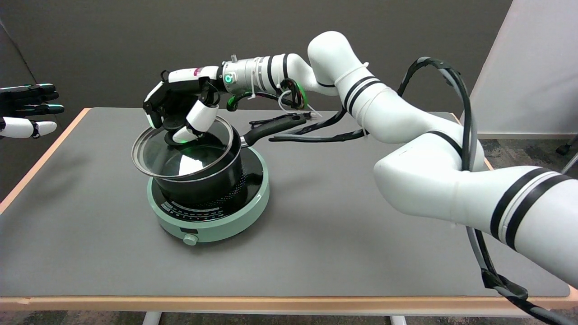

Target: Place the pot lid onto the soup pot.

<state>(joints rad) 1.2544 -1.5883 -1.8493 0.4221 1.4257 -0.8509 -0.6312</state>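
Note:
A black soup pot [212, 183] with a long black handle [271, 127] stands on a mint-green hotplate [212, 221] left of the table's middle. A glass pot lid [158, 155] with a steel rim hangs tilted over the pot's mouth, its left edge jutting out past the pot's left side. My right hand [180, 106] reaches in from the right above the pot and grips the lid's black knob [174, 137] from above. The fingers hide most of the knob.
The grey table [338, 234] has a wooden edge. The idle left hand [27, 110] hangs in the air at the far left. Black cables [316, 131] trail from the right arm behind the pot handle.

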